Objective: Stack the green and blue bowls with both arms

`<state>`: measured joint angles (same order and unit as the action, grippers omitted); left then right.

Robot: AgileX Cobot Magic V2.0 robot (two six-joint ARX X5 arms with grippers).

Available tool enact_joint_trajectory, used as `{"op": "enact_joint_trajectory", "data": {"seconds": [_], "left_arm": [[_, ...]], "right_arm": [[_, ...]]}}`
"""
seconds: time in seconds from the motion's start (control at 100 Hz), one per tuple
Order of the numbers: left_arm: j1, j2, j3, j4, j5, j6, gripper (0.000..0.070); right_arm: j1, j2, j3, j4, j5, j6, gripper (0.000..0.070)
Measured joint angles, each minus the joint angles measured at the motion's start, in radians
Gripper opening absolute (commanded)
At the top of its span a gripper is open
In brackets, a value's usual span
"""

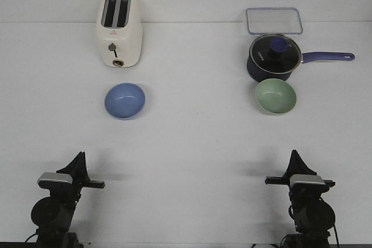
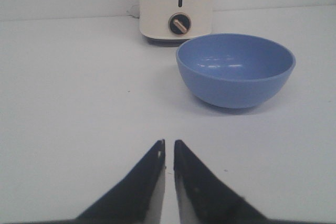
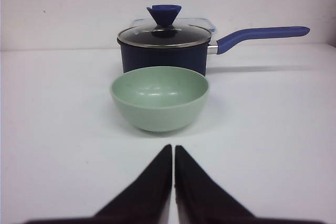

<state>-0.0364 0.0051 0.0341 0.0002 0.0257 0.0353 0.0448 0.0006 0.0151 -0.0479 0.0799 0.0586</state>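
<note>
A soft periwinkle blue round matte bowl [image 1: 124, 100] is sitting upright and empty on the white table [image 1: 192, 137], well ahead of the left gripper [image 2: 168, 148] and slightly off to the side of its line. That gripper's pointed black fingers [image 2: 149, 174] are resting almost pressed together, holding nothing. A pale sage green round matte bowl [image 1: 276, 96], also empty, is sitting straight ahead of the right gripper [image 3: 172, 153], whose fingers [image 3: 195, 190] are likewise nearly touching and empty. The two bowls are lying well apart.

Judging from this, the stacking is not yet begun: each gripper will need to spread its fingers and reach forward to a bowl's rim.

Just behind the green bowl, a dark navy saucepan with a glass lid [image 1: 273, 57] is standing very close, possibly touching. Beyond it is standing a clear rectangular container. A cream two-slot toaster [image 1: 119, 29] is standing behind the blue bowl.
</note>
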Motion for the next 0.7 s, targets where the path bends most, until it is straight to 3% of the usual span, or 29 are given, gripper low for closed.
{"op": "enact_joint_trajectory", "data": {"seconds": [0.32,0.6,0.7], "left_arm": [[0.000,0.000,0.000,0.000,0.000,0.000,0.0015],[0.000,0.000,0.000,0.000,0.000,0.000,0.0015],[0.000,0.000,0.000,0.000,0.000,0.000,0.0015]], "right_arm": [[0.000,0.000,0.000,0.054,-0.003,0.005,0.0009],[0.000,0.000,0.000,0.148,-0.021,0.116,0.0009],[0.000,0.000,0.000,0.154,-0.025,0.197,0.0003]]}}
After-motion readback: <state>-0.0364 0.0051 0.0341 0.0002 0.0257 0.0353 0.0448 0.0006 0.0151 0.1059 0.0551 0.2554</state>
